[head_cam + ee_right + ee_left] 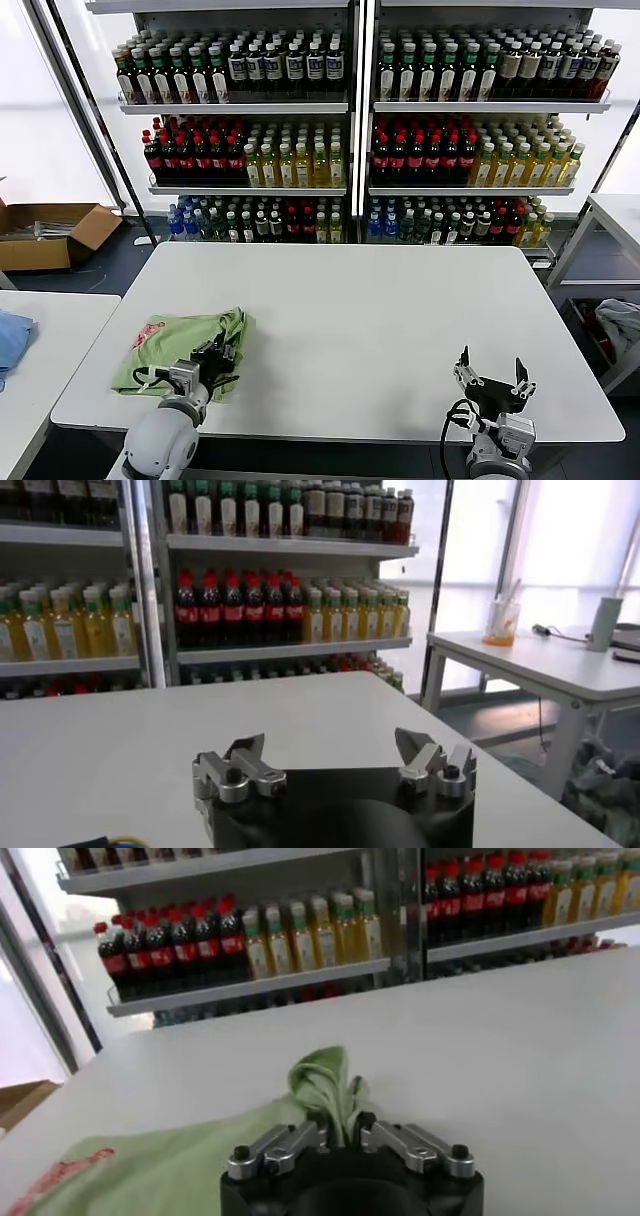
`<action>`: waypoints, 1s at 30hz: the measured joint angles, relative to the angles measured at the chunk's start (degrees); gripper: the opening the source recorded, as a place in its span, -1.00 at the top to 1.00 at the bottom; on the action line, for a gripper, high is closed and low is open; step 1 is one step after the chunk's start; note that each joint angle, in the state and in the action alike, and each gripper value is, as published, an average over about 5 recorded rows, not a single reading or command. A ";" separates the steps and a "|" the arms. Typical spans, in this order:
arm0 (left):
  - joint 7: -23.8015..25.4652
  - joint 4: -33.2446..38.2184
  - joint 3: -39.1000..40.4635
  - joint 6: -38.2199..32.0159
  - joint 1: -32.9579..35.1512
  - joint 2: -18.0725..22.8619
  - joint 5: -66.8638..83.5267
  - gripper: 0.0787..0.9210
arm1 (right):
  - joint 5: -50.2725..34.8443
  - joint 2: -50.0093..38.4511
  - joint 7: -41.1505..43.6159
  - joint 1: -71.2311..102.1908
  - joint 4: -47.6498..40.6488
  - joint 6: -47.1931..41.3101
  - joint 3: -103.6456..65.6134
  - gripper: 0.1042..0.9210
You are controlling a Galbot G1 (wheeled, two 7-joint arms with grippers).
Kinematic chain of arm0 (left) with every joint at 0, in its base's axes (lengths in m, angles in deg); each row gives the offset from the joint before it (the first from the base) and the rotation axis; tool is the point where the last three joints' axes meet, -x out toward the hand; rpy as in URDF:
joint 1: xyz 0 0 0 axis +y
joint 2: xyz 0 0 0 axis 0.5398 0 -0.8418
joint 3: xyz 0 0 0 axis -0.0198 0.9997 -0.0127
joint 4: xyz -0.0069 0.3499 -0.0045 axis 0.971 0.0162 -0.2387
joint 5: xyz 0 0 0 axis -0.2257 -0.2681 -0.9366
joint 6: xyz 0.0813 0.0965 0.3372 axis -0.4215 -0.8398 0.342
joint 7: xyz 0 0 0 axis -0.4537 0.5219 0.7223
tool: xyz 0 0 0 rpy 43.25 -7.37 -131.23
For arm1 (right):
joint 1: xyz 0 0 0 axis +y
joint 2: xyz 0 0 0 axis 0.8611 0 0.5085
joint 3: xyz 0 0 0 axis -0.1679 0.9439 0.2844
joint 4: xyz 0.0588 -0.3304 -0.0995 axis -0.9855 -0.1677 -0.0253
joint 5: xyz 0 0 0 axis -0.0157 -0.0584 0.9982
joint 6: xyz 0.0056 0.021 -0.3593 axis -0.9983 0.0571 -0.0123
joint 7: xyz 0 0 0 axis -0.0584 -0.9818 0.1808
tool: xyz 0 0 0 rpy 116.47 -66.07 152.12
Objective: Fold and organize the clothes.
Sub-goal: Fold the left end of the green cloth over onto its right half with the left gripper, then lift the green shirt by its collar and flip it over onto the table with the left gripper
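Lying under the left gripper (218,357), seemingly pinched: the shirt (160,352).

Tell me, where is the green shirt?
In the head view the shirt lies on the white table's near left corner, under the left gripper.

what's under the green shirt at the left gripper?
The green shirt lies folded on the white table, with the left gripper over its near right edge. Whatever lies beneath the fabric is covered.
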 measured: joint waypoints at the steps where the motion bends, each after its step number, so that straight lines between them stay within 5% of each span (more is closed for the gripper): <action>1: 0.07 -0.68 0.26 -0.50 -0.09 0.42 -0.49 0.48 | 0.01 -0.08 0.05 0.01 0.00 0.01 0.03 -0.76; 11: 0.44 -4.01 2.71 -5.57 0.47 3.82 -0.91 -0.22 | -0.30 -0.80 0.38 0.08 -0.83 0.70 0.01 -0.76; 18: 1.54 -0.14 3.73 -8.58 1.65 4.24 5.57 -0.67 | -0.39 -0.51 0.57 -0.88 -1.93 0.52 0.71 -0.76; 30: 0.10 9.74 -2.54 -8.22 1.22 0.28 18.06 -0.77 | -1.00 -1.18 1.22 -3.87 -3.22 -0.51 2.29 -0.76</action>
